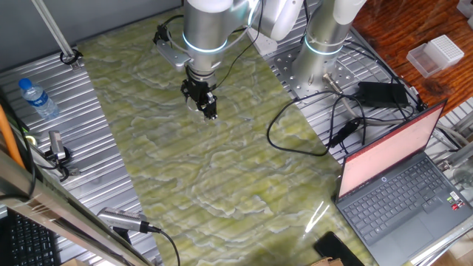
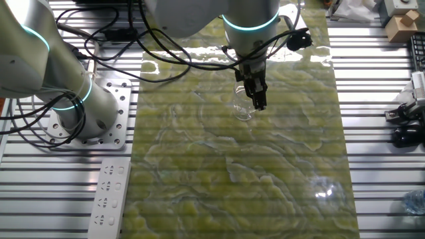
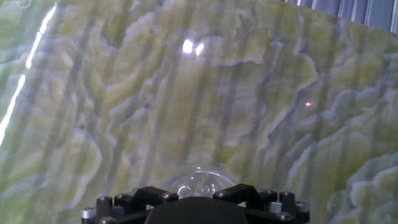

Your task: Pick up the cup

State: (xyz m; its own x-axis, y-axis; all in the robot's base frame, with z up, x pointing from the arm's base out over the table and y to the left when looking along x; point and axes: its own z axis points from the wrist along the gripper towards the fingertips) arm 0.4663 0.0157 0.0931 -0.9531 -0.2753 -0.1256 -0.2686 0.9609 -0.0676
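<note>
End effector is down at the cup mid-bench on the green marbled mat, cup at the fingers (can't tell if they're clamped or apart), so approach looks done, with grip confirmation and lift left.

- The green mat lies bare all around the gripper and the cup.
- The black cable loops onto the mat's edge.
- The laptop and water bottle stand well apart.
</note>
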